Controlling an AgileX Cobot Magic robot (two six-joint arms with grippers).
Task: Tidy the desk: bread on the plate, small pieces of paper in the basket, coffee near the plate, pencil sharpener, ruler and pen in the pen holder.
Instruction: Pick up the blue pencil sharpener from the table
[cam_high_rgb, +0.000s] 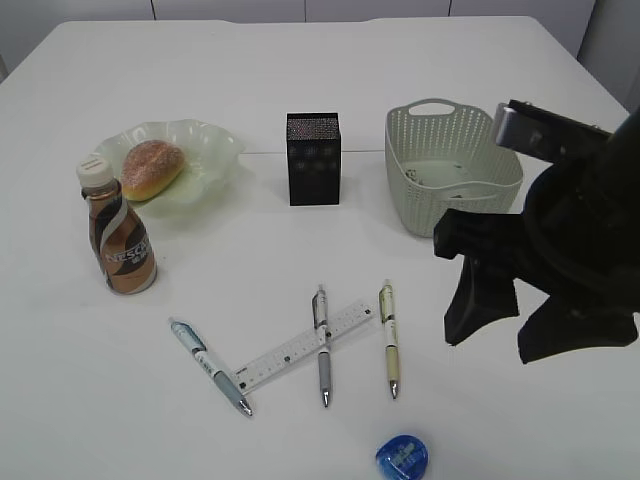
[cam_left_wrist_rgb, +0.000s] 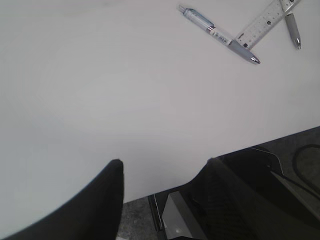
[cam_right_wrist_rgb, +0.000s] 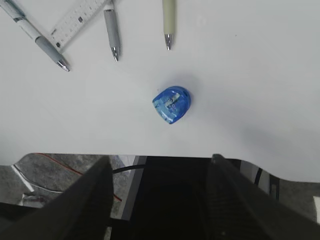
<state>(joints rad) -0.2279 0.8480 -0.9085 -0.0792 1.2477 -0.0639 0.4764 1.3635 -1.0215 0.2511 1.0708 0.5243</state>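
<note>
- Exterior view: the bread lay on the pale green plate at the upper left of the frame, and the coffee bottle stood upright just below the plate on the white surface.
- The black pen holder stood at upper centre, apart from everything else; the basket sat to its right with small pieces of paper inside.
- In the lower middle, the blue pen, the ruler, the grey pen and the cream pen lay on the surface. The grey pen crossed over the ruler; the blue pen's tip lay just beside the ruler's lower end.
- The blue pencil sharpener sat at the bottom edge, right of centre.
- The right hand hung at the right of the frame above the surface, fingers apart, nothing between them.
- Left wrist view: the left hand showed at the bottom, its fingers spread partway and empty, over bare surface near the edge. The blue pen and ruler lay at the upper right.
- Right wrist view: the right hand at the bottom stood well open and held nothing. The pencil sharpener lay at centre, apart from the fingers; pen tips and the ruler lined the top.
</note>
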